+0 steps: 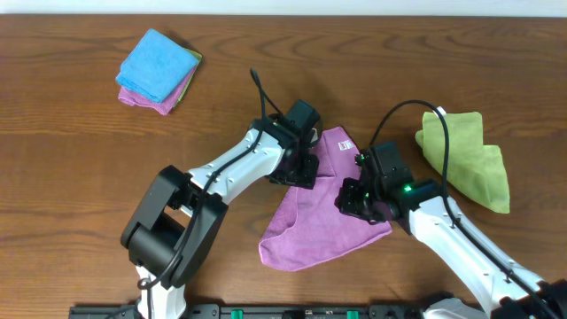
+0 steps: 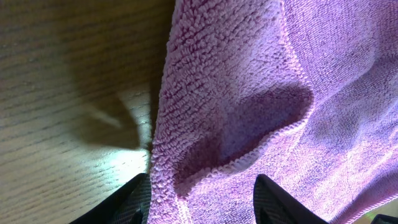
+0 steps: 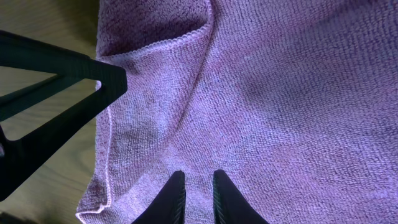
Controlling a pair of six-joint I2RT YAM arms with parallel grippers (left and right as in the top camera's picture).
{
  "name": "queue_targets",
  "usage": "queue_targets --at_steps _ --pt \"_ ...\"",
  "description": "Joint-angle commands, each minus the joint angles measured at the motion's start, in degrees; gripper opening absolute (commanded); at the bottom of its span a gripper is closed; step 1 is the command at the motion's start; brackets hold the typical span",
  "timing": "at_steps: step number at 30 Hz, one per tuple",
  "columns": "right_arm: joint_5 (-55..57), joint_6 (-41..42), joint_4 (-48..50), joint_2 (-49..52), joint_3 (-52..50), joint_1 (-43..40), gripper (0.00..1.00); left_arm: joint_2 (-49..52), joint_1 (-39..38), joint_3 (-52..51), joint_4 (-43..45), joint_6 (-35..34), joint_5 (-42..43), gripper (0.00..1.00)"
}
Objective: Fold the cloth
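Observation:
A purple terry cloth (image 1: 319, 221) lies crumpled in the middle of the wooden table, with a white label at its far corner. My left gripper (image 1: 299, 170) is at the cloth's upper left edge. In the left wrist view its jaws (image 2: 205, 205) are open wide and straddle a folded hem of the cloth (image 2: 249, 93). My right gripper (image 1: 356, 200) is over the middle of the cloth. In the right wrist view its jaws (image 3: 199, 196) are nearly together, a little above the cloth (image 3: 280, 93).
A crumpled green cloth (image 1: 469, 159) lies at the right. A folded stack with a blue cloth on top (image 1: 159, 66) sits at the far left. A black finger of the left gripper (image 3: 56, 87) shows in the right wrist view.

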Motion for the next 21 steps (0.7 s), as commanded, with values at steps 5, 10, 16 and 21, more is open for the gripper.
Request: queue_targets --at_steps 5,10,16,21 --pt "-0.3 -0.9 0.2 -0.5 -0.3 -0.5 0.17 -0.2 0.3 1.8 -1.6 0.8 1.1 0.54" --pt "-0.3 -0.9 0.5 -0.5 -0.3 -0.5 0.17 -0.2 0.2 1.8 -1.7 -0.9 2.4 0.54" --pt "-0.3 -0.9 0.9 -0.5 -0.3 -0.5 0.17 -0.1 0.2 1.8 -1.7 -2.3 2.4 0.53" --pt "-0.3 -0.9 1.2 -0.5 -0.3 -0.5 0.17 -0.1 -0.3 1.8 -1.2 -2.2 2.3 0.51"
